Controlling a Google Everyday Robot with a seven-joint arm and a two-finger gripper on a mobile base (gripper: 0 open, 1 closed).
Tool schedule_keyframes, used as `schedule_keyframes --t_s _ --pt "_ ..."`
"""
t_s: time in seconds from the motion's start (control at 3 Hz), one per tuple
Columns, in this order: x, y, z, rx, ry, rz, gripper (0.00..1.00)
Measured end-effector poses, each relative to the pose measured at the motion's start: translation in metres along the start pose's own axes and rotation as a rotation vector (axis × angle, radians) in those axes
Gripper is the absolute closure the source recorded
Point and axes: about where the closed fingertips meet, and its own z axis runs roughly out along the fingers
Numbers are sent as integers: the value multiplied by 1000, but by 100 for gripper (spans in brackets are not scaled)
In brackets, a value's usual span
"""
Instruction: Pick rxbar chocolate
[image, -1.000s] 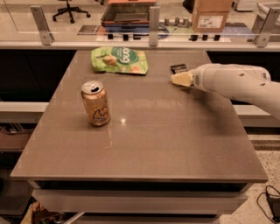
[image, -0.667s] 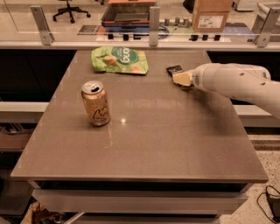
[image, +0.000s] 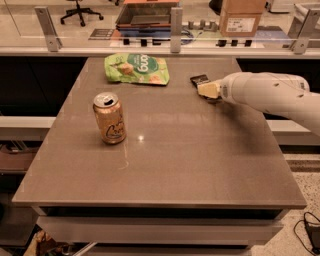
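The rxbar chocolate (image: 199, 79) is a small flat black bar lying on the brown table (image: 190, 150) at the far right. Only its far end shows; the rest is hidden behind the gripper. My gripper (image: 208, 90), cream-tipped at the end of the white arm (image: 270, 95), reaches in from the right. It sits low, right at the near end of the bar. It has closed on the bar.
A green crinkled snack bag (image: 136, 68) lies at the far middle of the table. An opened orange can (image: 109, 118) stands upright at the left. A railing with posts (image: 175, 25) runs behind the table's far edge.
The gripper has shifted only very slightly by the bar. The bar has shifted slightly left and turned; the bag and can have not moved.
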Motion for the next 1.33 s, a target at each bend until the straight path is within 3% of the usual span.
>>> schedule_keyframes --t_s 0.33,0.67,1.33 --pt "0 0 0 0 0 0 100" --pt "-16 -6 -11 -23 1 -27 100" --pt "-56 -28 -37 -136 -40 -106 100"
